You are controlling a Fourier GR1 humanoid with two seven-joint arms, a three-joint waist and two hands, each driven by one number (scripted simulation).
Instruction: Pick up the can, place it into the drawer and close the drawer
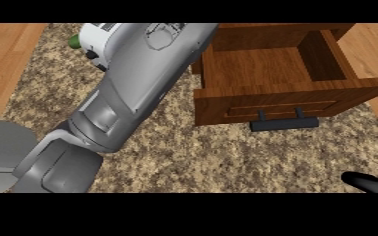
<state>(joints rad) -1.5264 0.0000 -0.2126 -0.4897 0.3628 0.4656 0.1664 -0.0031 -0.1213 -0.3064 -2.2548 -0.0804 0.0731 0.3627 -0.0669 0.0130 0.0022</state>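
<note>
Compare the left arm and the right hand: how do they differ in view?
The left arm is grey and crosses the frame from the lower left to the top; the right hand is black, only a tip at the lower right edge. The arm reaches beside the drawer; the hand stays below it.

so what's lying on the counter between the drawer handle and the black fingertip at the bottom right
Nothing: in the head view only bare speckled counter lies between the drawer handle and the right robot hand at the lower right edge.
</note>
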